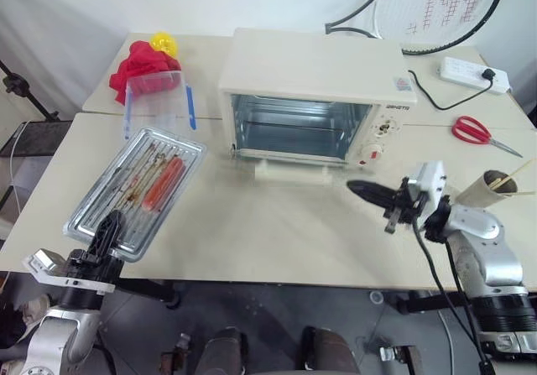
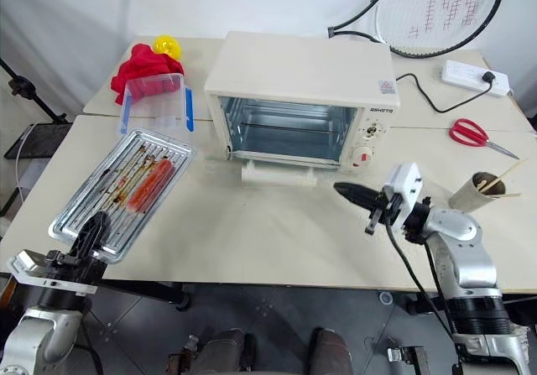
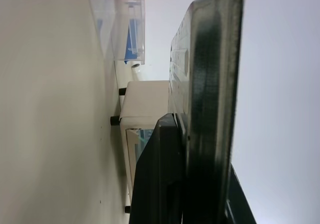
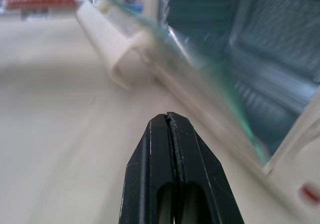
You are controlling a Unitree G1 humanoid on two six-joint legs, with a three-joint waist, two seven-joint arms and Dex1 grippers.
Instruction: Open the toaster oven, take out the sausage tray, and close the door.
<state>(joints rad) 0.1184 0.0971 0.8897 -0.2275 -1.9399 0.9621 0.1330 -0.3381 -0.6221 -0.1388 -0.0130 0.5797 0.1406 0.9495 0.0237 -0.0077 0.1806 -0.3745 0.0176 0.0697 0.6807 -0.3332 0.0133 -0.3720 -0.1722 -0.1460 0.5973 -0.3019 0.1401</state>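
From the head camera, the cream-white boxy toaster oven (image 1: 319, 98) sits toward the back of the pale bench (image 1: 277, 232), its glass-paned door (image 1: 289, 167) swung down and blurred, the wide cream bar handle (image 1: 289, 174) at its front edge. The cavity looks empty. The shallow silvery metal sausage tray (image 1: 138, 190) is held up above the bench, left of the oven, with a red sausage (image 1: 164, 182) on its ridged bottom (greasy streaks beside it). The left hand (image 1: 105, 232) is clenched on the tray's near edge. The right hand (image 1: 369, 192) hangs in front of the oven's control panel, its black fingers pressed together, grasping nothing.

Behind the tray stands a clear plastic container (image 1: 155, 98) with a red cloth (image 1: 138, 60); red scissors (image 1: 477, 130) and a white power strip (image 1: 474, 73) lie to the right.

In the left wrist view, the tray's rim (image 3: 215, 83) runs clamped between the black fingers (image 3: 160, 174), the oven beyond.

In the right wrist view, the closed fingertips (image 4: 167, 134) point at the lowered door, near its handle.
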